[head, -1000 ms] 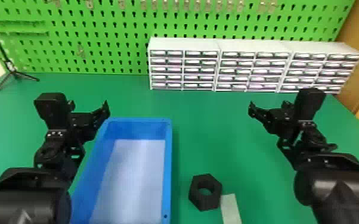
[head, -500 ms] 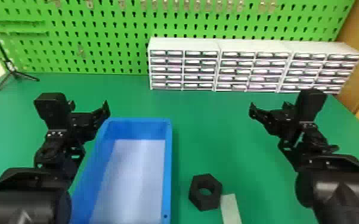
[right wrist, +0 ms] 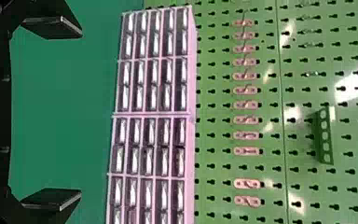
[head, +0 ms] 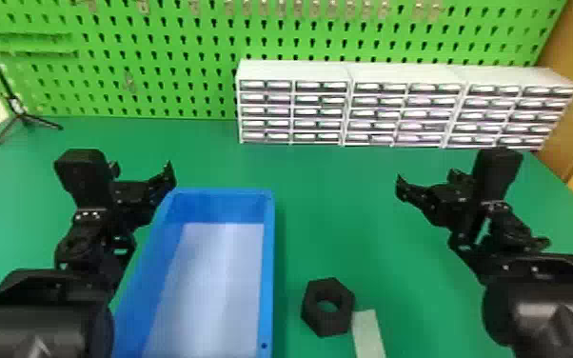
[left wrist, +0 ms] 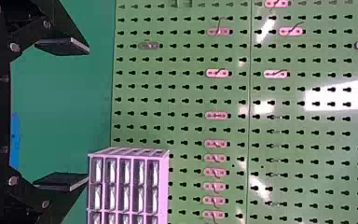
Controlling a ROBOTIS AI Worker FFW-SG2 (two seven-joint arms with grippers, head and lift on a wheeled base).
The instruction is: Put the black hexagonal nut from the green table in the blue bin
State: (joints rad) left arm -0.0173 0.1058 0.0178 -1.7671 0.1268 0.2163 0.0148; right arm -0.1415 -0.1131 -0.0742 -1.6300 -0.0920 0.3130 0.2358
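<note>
One black nut lies flat on the green worktop, just right of the blue bin. It sits well apart from the left end effector and the right end effector, between them sideways but closer to the robot. Both are wide open and empty. The bin's near end and a pale strip get cut off. Since the earlier frame, the right end effector has dipped a little; the nut has stayed put.
</note>
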